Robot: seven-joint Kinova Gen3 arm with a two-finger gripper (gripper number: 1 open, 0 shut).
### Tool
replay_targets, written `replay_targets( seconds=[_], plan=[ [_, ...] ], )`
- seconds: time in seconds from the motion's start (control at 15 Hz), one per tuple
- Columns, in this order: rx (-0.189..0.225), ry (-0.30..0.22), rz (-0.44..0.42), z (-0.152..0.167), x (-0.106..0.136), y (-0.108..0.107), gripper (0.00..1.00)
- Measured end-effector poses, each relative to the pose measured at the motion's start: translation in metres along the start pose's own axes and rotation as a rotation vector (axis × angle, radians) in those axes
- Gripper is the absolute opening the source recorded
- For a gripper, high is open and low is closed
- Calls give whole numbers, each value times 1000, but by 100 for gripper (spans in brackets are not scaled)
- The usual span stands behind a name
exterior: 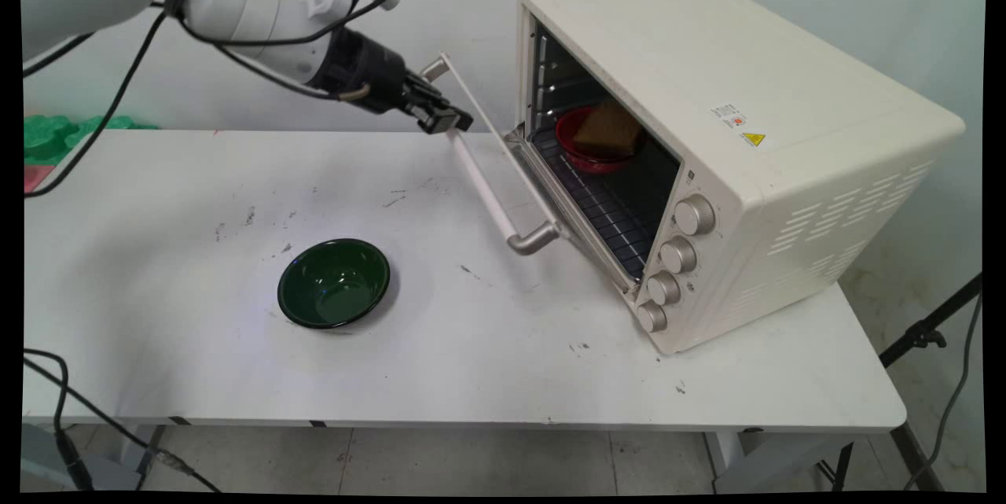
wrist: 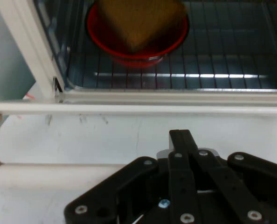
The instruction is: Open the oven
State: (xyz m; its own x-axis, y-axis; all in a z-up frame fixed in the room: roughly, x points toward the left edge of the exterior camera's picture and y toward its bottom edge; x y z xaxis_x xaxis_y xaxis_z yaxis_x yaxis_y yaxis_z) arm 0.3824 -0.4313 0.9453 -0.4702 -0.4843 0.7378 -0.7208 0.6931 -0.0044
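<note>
The gripper (exterior: 445,120) hangs clenched, fingers pressed together and holding nothing, just beside the far end of the handle (exterior: 491,197) on the oven's (exterior: 731,134) part-lowered door (exterior: 503,144); whether it touches the door cannot be told. Inside, on the rack (wrist: 176,77), a red bowl (wrist: 134,46) holds a brown slice of bread (wrist: 141,21). A green bowl (exterior: 334,283) stands at the gripper's seven o'clock, well apart on the table (exterior: 471,362).
</note>
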Motion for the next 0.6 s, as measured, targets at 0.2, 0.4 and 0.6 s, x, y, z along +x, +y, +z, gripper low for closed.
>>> replay_targets(
  seconds=[0.2,0.4,0.6],
  plan=[
    [2,5,-8,-2,-20,-4,0],
    [2,9,-13,-5,-45,-9,0],
    [3,11,-17,-6,-64,-15,0]
  ],
)
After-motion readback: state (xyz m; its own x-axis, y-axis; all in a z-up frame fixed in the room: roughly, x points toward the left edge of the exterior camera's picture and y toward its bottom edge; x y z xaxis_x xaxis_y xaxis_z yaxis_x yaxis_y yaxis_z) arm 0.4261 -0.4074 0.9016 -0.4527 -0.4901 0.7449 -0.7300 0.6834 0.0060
